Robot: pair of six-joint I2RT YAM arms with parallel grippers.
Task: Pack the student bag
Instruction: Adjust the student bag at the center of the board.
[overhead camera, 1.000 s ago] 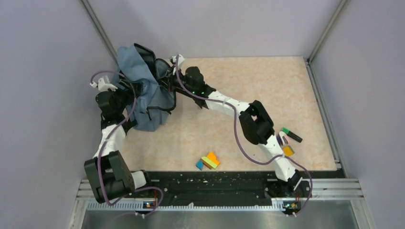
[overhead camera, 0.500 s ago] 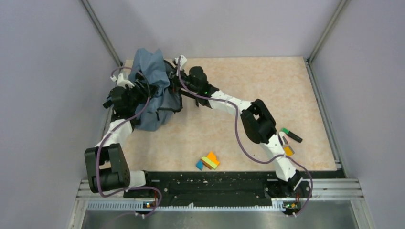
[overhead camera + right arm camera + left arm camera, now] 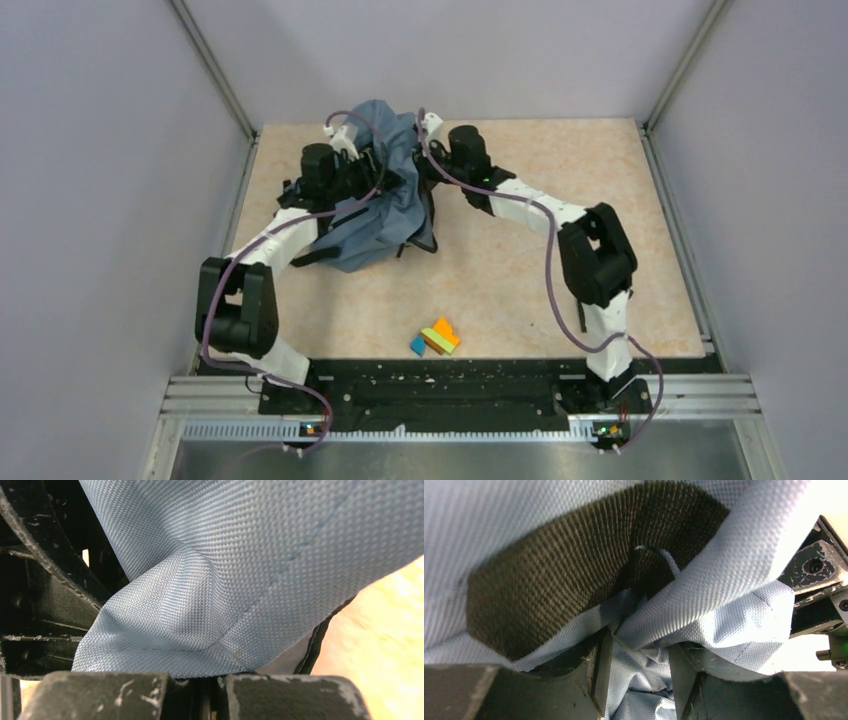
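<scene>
The beige table (image 3: 600, 200) carries the slate-blue student bag (image 3: 385, 215), slumped in a heap at about 11 o'clock, with a black strap hanging at its 4 o'clock side. The left gripper (image 3: 638, 650) grasps a bunched fold of the bag's fabric from 9 o'clock. The right gripper (image 3: 202, 682), at the bag's 2 o'clock, is clenched on a stitched corner. Small coloured blocks (image 3: 436, 338) lie at 6 o'clock.

Pale lavender walls (image 3: 480, 50) enclose a beige mottled tabletop (image 3: 600, 150).
</scene>
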